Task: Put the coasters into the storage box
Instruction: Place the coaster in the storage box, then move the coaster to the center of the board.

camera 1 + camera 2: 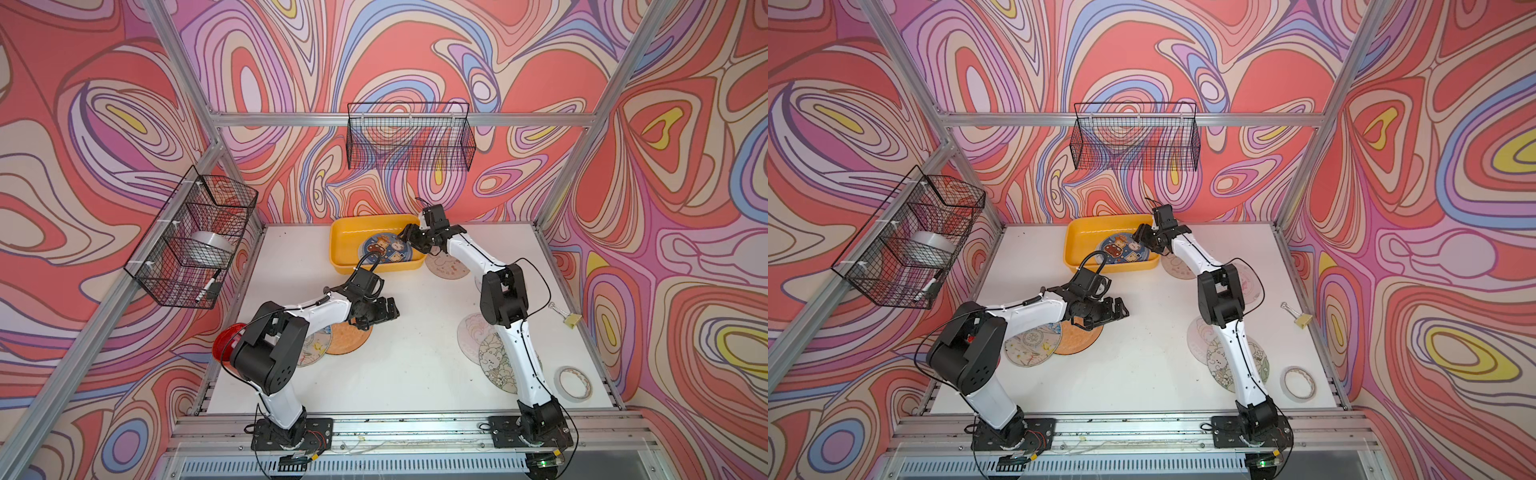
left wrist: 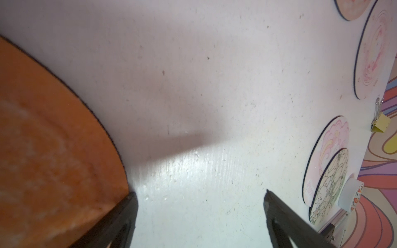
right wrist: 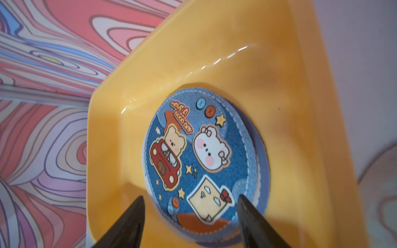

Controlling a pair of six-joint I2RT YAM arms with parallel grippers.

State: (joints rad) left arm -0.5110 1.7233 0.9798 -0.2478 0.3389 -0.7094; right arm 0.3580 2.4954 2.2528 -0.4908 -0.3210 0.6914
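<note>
Hangs the right gripper (image 3: 190, 198), jaws parted and empty, over the blue cartoon coaster (image 3: 199, 154) lying flat in the yellow storage box (image 3: 193, 64) at the far edge of the table (image 1: 415, 365), and holds the left gripper (image 2: 200, 192) wide open, gripping nothing, beside the orange coaster (image 2: 53, 139).

White table (image 1: 415, 374): coasters (image 1: 347, 338), storage box (image 1: 349, 237), tape (image 2: 348, 194).

Bright light, soft shadows, glare on storage box (image 3: 227, 57) (wrist pics blurry)
</note>
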